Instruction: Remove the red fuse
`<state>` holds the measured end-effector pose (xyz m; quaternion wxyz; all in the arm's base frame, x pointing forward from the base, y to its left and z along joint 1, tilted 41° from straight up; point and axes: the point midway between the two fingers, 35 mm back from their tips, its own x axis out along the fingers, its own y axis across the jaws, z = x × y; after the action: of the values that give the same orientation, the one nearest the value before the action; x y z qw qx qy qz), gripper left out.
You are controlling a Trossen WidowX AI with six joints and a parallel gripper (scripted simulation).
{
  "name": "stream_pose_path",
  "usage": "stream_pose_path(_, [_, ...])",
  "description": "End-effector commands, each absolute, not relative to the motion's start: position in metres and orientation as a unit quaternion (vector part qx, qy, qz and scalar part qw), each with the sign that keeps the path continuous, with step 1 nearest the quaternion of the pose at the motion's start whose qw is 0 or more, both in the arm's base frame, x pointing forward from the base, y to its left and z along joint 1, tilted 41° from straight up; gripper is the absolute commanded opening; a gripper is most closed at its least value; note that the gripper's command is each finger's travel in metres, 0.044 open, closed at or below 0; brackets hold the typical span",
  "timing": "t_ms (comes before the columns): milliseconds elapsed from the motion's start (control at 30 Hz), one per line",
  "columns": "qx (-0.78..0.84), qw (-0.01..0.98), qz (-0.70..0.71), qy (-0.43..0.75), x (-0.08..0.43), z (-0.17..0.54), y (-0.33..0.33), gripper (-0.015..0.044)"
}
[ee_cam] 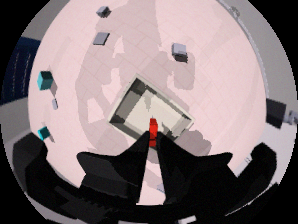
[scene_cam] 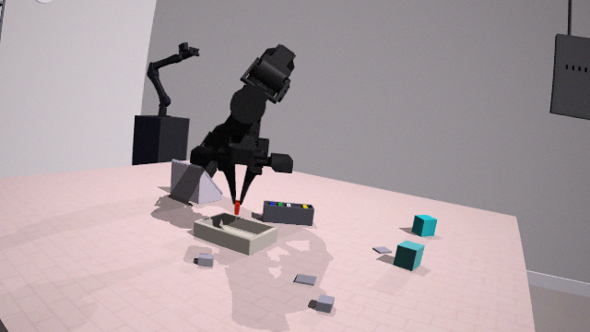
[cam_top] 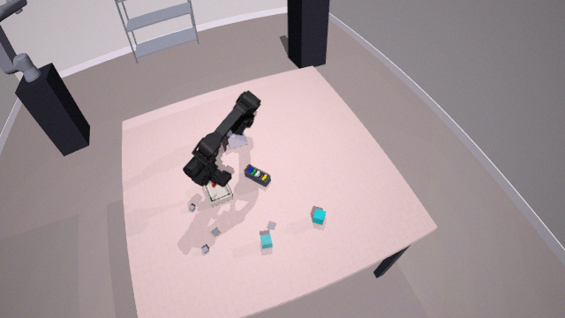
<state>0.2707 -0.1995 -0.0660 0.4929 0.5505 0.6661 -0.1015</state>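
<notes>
My gripper [scene_cam: 238, 201] is clamped on the red fuse [scene_cam: 237, 208], which hangs from my fingertips above the tray [scene_cam: 240, 240], by its near wall. From the wrist view the red fuse [ee_cam: 153, 129] sits over the near edge of the tray [ee_cam: 136, 119], not over its middle. The fuse block [scene_cam: 288, 213] stands just beside the tray on the tabletop [scene_cam: 138, 295], with the other fuses [scene_cam: 288, 205] in their slots along its top.

I judge the step in hand to be the lowering and release. To do it well, I should first nudge toward the tray's centre, so the fuse comes down onto the floor inside and not onto the rim. That nudge should lead away from the fuse block, since it is close on that side and my wrist is broad. Then I go straight down, with the fuse upright, until its lower end is below the rim. I cannot tell from these views how much height remains, so a slow descent is safest. Only then should I spread my fingers, just enough to free it, and lift straight up without brushing the tray walls.
</notes>
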Motion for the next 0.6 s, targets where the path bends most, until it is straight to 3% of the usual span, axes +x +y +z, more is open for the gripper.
stream_pose_path(0, [0.554,0.489,-0.100,0.667,0.2706,-0.0716,-0.1930,0.0000])
stream_pose_path(267, [0.554,0.489,-0.100,0.667,0.2710,-0.0780,-0.1871,0.0000])
stream_pose_path(567, [0.551,0.492,-0.101,0.667,0.2714,-0.0758,-0.1903,0.0236])
